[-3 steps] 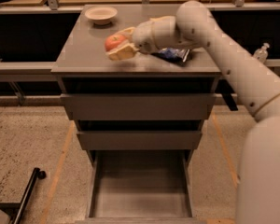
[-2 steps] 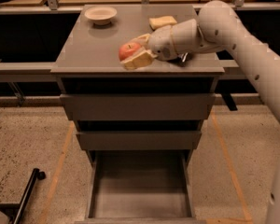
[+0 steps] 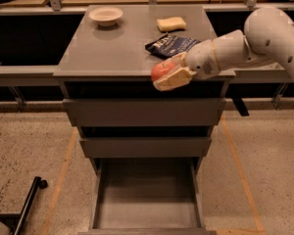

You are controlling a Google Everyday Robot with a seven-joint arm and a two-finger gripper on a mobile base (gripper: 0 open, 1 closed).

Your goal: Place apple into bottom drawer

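Gripper (image 3: 170, 74) clamped on apple (image 3: 160, 70) above cabinet front; bottom drawer (image 3: 146, 214) open, bare

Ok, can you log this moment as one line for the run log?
gripper: shut on apple, over front edge of cabinet top | bottom drawer: open, below | apple: not yet in drawer

Grey cabinet top (image 3: 112, 53): white shallow bowl (image 3: 106, 16), far-left corner; yellow rectangular sponge (image 3: 171, 23), far-right; dark-blue crinkled bag (image 3: 174, 44), right edge. Gripper (image 3: 167, 76) at the front edge, clasping round red-orange apple (image 3: 160, 70).
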